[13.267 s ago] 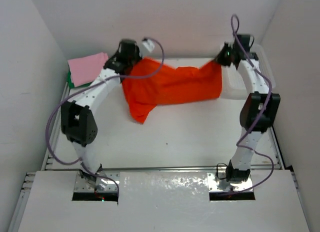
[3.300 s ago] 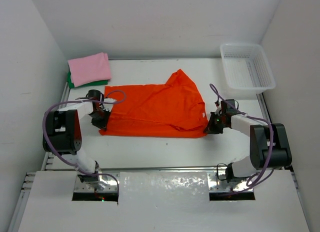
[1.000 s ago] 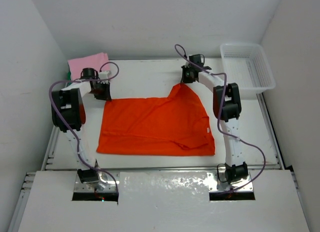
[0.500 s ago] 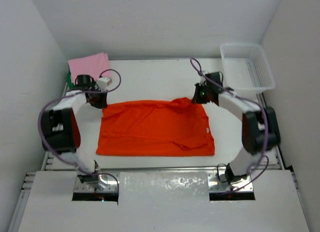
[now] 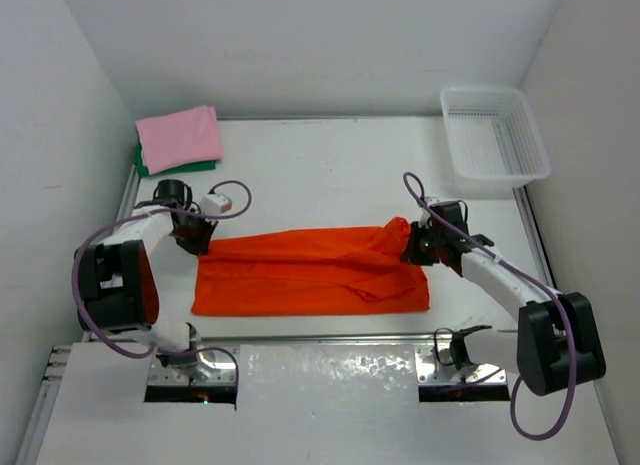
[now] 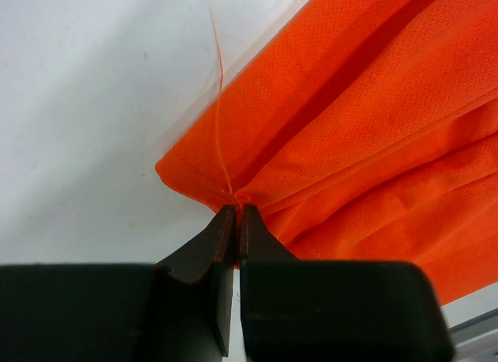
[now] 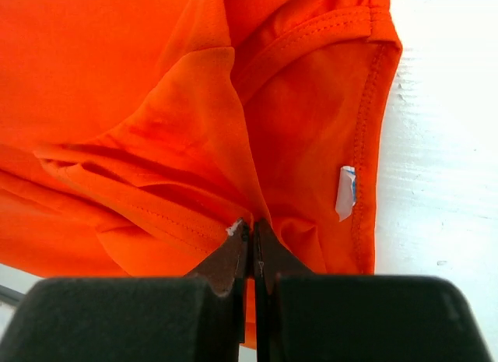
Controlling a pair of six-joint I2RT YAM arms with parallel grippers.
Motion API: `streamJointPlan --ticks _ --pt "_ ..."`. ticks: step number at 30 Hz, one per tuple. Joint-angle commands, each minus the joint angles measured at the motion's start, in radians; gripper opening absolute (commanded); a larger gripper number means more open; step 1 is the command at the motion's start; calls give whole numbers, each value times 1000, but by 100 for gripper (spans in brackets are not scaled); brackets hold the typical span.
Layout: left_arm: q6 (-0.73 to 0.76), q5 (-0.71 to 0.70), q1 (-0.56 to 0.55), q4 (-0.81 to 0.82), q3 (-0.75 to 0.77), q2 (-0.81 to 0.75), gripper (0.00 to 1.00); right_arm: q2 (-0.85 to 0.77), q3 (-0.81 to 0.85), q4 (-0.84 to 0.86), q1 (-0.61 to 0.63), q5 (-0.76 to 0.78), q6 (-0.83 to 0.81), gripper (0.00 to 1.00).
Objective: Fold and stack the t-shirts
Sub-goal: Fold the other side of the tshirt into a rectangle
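orange shirt (image 5: 310,275) is lying on the table (image 5: 330,175) near the front edge, doubled into a long band. left pincer (image 6: 236,216) is gripping the shirt's left corner fold, jaws pressed together. right pincer (image 7: 250,228) is gripping a bunched fold by the collar, jaws likewise together. a white tag (image 7: 345,192) with blue print is showing inside the collar; its writing is unreadable. pink shirt (image 5: 180,137) is lying folded on green shirt (image 5: 150,168), far left corner. basket (image 5: 495,130) is standing far right.
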Motion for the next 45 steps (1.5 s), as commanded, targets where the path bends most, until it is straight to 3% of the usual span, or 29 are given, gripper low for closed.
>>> streamJointPlan --ticks 1,8,12,17,21,27,32,36,39,40,42,45 --pt "78 -32 1 -26 -5 -58 0 -25 -15 41 1 12 5 0" --pt "55 -72 0 -49 67 -85 0 -55 8 1 3 1 8 0" --pt "-35 -54 -3 34 136 -92 0 -72 52 7 1 27 -7 0" --pt "-109 -47 -3 192 182 -27 0 125 318 12 1 69 -62 0" --pt "-124 -43 -3 200 177 14 0 228 376 29 0 60 -71 0" --pt "-78 -44 1 229 53 -108 0 123 243 21 0 31 -48 0" --pt "-15 46 20 94 3 -141 0 -53 45 23 9 -5 10 0" --pt "40 97 20 19 -83 -148 2 -106 -61 47 23 -14 62 0" --pt "61 69 21 -10 -102 -150 23 -85 -86 78 27 -32 76 0" --pt "80 69 23 -32 -93 -151 57 -80 -86 84 27 -32 76 0" --pt "124 110 46 -151 -33 -157 99 -75 -78 87 27 -31 68 0" --pt "231 204 87 -351 97 -161 99 -80 -69 72 27 -25 48 0"
